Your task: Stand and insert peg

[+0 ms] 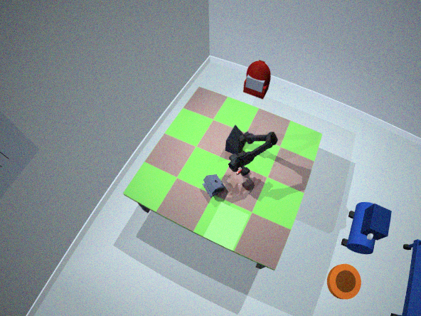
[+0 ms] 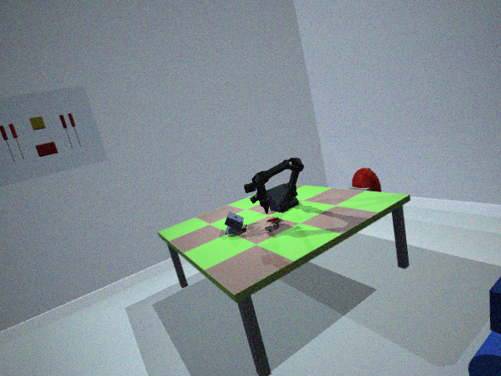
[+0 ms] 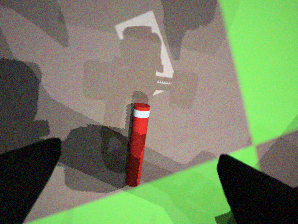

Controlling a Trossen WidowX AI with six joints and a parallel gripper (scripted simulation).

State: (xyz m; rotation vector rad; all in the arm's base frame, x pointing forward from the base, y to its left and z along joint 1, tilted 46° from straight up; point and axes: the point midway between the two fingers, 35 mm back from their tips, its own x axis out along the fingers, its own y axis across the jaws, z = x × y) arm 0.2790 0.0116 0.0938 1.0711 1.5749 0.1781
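Observation:
The red peg (image 1: 239, 171) (image 2: 273, 219) (image 3: 137, 150) lies on its side on the table. In the wrist view its white band (image 3: 141, 114) is at the upper end and its plain end points down the view. My gripper (image 2: 267, 210) (image 3: 141, 154) is wide open and empty above the table, with the peg showing between the two fingers in the wrist view; the fingers do not touch it. The grey sloped panel (image 1: 212, 186) (image 2: 234, 221) stands apart from the peg, with one dark hole (image 1: 215, 181) in its face. The panel is out of the wrist view.
The checkered green and brown table (image 1: 171, 153) (image 2: 228, 271) carries the arm's dark base (image 1: 235, 141) (image 2: 283, 198). The arm's shadows fall around the peg. A red object, a blue machine (image 1: 363, 228) and an orange ring (image 1: 331, 281) are off the table.

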